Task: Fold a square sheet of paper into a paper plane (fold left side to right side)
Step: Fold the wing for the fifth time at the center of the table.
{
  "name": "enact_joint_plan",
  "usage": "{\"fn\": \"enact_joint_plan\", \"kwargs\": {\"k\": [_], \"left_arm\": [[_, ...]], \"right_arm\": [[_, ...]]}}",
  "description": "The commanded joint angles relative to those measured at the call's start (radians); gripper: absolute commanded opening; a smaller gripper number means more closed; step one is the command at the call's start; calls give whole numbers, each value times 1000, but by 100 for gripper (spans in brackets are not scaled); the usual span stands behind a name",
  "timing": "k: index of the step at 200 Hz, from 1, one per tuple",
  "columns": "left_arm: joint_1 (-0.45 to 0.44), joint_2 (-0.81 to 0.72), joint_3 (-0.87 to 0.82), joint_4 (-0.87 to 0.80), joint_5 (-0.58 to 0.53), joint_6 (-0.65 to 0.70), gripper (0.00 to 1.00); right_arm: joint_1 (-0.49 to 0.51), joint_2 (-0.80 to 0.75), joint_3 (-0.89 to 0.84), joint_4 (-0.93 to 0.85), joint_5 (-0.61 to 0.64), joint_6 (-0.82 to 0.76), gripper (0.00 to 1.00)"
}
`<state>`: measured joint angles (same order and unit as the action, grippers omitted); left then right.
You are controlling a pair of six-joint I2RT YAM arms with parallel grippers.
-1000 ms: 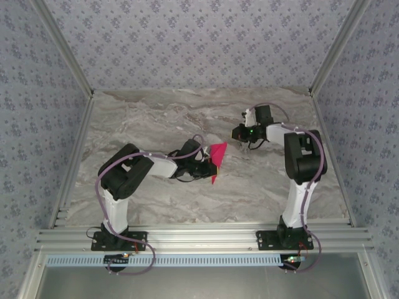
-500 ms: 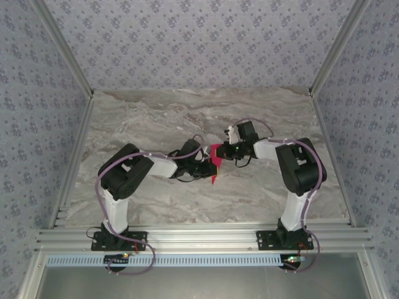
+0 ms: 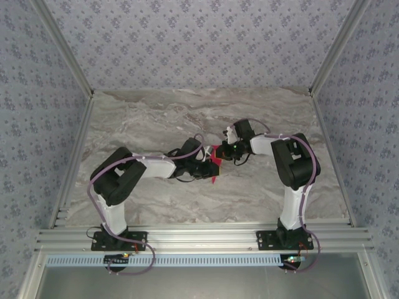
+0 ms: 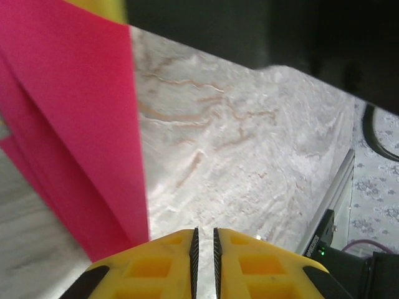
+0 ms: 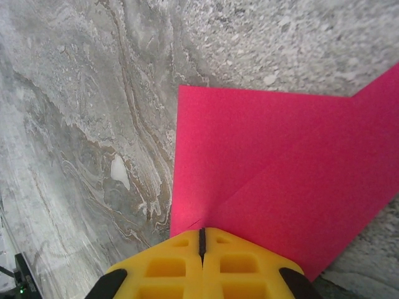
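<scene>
Creased matte magenta sheet of paper (image 5: 274, 168) sits mid-surface (image 3: 149, 118) on veined grey marble; the right tool (image 5: 201, 238), at its 3 o'clock, pinches the folded edge; the left tool (image 4: 204, 240), at 9 o'clock, is barely parted, gripping nothing

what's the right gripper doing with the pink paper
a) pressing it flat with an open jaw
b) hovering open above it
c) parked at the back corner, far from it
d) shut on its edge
d: in the right wrist view the right gripper has its yellow jaws pressed together, and the pink sheet of paper comes out from between them.
</scene>
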<state>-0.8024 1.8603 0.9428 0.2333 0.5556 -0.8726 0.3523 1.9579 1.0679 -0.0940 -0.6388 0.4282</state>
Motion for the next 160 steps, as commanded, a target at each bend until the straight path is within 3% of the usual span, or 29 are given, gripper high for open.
{"fn": "enact_joint_plan", "kwargs": {"k": [1, 160], "left_arm": [[-22, -35, 51, -57, 23, 33, 16], [-37, 48, 59, -137, -60, 48, 18]], "right_arm": [[6, 45, 7, -103, 102, -33, 7], [13, 47, 20, -151, 143, -59, 7]]}}
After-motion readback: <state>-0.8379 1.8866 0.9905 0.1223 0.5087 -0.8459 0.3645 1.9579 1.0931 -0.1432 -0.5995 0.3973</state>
